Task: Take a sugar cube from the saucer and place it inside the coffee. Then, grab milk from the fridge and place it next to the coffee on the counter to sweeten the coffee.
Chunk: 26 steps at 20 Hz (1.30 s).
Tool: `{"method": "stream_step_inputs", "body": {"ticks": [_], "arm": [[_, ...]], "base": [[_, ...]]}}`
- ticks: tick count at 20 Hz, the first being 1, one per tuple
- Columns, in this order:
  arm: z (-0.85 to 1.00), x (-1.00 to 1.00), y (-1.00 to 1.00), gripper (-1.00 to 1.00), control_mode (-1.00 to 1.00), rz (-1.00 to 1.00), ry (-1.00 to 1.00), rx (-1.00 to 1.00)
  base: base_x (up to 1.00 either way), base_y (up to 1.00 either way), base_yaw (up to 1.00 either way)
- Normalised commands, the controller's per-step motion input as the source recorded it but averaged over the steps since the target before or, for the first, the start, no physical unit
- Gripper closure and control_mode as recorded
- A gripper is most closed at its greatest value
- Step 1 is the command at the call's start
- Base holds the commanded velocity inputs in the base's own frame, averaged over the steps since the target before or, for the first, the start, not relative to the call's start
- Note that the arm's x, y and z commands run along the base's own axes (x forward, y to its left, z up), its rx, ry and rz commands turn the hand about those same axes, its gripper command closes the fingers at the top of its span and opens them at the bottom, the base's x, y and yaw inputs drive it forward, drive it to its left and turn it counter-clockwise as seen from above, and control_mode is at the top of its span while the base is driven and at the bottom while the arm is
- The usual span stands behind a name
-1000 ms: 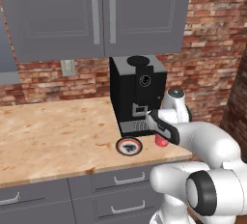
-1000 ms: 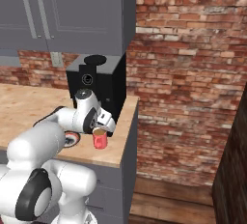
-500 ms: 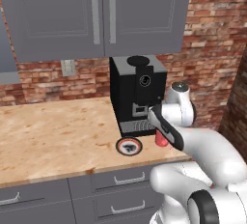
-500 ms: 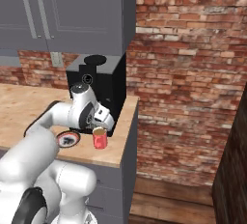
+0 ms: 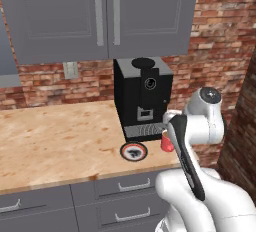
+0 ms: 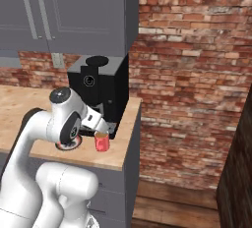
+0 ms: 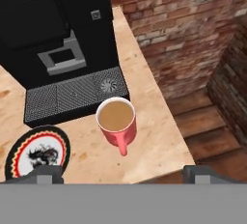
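Note:
The coffee (image 7: 116,119), a red mug of brown liquid, stands on the counter (image 7: 150,103) in front of the black machine. My gripper (image 7: 123,172) hovers above and to the near side of it, open wide with nothing between the fingertips (image 7: 48,172). The saucer (image 7: 37,152) lies just left of the mug, and no sugar cube shows on it or on the coffee's surface. From the base, the mug (image 5: 166,142) and saucer (image 5: 133,151) sit near the counter's right end, with the gripper (image 5: 169,126) above and to the near side of the mug. In the right base view my arm partly hides the saucer (image 6: 65,146) beside the mug (image 6: 102,142), below the gripper (image 6: 102,129). Milk and fridge are out of view.
A tall black coffee machine (image 5: 142,96) stands right behind the mug, its drip tray (image 7: 72,96) close to it. The counter (image 5: 60,146) ends just right of the mug at a brick wall (image 6: 197,74), with wooden floor (image 7: 207,126) below. Grey cabinets (image 5: 100,16) hang overhead.
The jaws have opened wide above and to the near side of the mug. The hand has risen slightly and the elbow has swung out, while mug and saucer stayed put.

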Motion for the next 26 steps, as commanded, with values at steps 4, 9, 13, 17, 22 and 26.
{"method": "stream_step_inputs", "body": {"ticks": [4, 9, 13, 17, 22, 26], "arm": [[0.1, -0.03, -0.01, -1.0, -1.0, 0.01, -0.01, 0.0], [0.0, -0.06, 0.0, -1.0, -1.0, 0.0, 0.0, 0.0], [0.0, -0.09, 0.0, -1.0, 1.0, 0.0, -0.01, 0.0], [0.0, 0.0, 0.0, -1.0, 1.0, 0.0, 0.0, 0.0], [0.0, 0.0, 0.0, -1.0, 1.0, 0.0, 0.0, 0.0], [0.0, 0.0, 0.0, -1.0, 1.0, 0.0, 0.0, 0.0]], "base": [[0.0, 0.0, 0.0], [0.0, 0.0, 0.0], [-0.47, 0.0, 0.18], [-0.54, 0.26, 0.67], [-0.22, 0.37, 0.97], [-0.06, 0.18, 1.0]]}}
